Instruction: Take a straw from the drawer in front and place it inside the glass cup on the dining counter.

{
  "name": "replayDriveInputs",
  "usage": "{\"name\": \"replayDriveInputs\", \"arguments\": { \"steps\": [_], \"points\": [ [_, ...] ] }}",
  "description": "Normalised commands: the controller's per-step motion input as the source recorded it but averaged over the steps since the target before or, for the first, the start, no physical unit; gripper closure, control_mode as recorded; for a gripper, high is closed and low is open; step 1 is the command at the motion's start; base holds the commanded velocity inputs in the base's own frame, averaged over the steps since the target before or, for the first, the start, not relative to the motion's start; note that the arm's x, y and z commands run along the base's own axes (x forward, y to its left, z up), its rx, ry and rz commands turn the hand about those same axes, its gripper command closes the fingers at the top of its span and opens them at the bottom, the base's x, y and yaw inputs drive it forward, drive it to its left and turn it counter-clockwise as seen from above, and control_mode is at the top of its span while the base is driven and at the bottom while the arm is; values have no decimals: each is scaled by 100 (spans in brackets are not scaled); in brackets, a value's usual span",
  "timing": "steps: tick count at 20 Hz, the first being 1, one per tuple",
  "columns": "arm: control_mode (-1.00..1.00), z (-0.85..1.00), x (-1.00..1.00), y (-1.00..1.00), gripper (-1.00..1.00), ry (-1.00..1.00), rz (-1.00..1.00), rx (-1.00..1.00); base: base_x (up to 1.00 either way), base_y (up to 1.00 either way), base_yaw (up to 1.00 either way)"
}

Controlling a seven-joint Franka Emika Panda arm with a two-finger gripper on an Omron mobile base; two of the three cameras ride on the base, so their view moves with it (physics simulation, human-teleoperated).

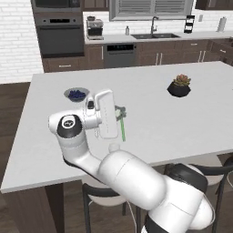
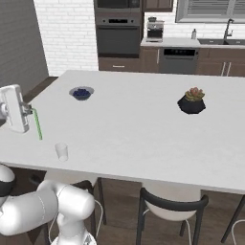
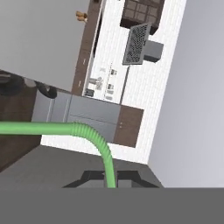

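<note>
Straw [image 1: 123,129] is pinched in the gripper [image 1: 119,113], jaws squeezed tight on its upper end, and it hangs down over the dining counter [image 1: 154,123] near the middle of the left base view. In the right base view the same green straw [image 2: 38,125] sits at the left edge, hanging from the gripper [image 2: 29,110], and the glass cup [image 2: 61,150] stands lower and a bit to the right of it, near the counter's front edge. So the straw is above and beside the cup, not over it yet. In the left base view the cup [image 1: 113,147] is barely peeking out just above the robot's big white arm link, right below the straw's lower tip. The hand view shows the straw [image 3: 94,139] curving away from between the fingertips, bendy section visible. My take on doing this step well: slide the hand toward the near edge until the tip is lined up over the cup mouth, keep the straw close to vertical, lower it until the tip is inside the rim, and only then let go. The cup is tiny and looks light, so I'd guess a sideways nudge could tip it. The blueberry bowl [image 2: 81,93] and potted succulent [image 2: 192,101] are well apart, no worry there.
</note>
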Motion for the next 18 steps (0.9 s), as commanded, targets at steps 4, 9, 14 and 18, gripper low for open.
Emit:
{"name": "replayDriveInputs", "arguments": {
  "steps": [4, 9, 14, 18],
  "points": [
    [-100, -19, 0, 0, 100, -13, -5, -4, 0, 0, 0],
    [-100, -15, 0, 8, 100, -9, 0, 0, 0, 0, 0],
    [-100, -13, 0, 3, 100, -5, 0, 0, 0, 0, 0],
    [-100, -13, 0, -11, 100, 0, -1, 0, 0, 0, 0]
  ]
}}
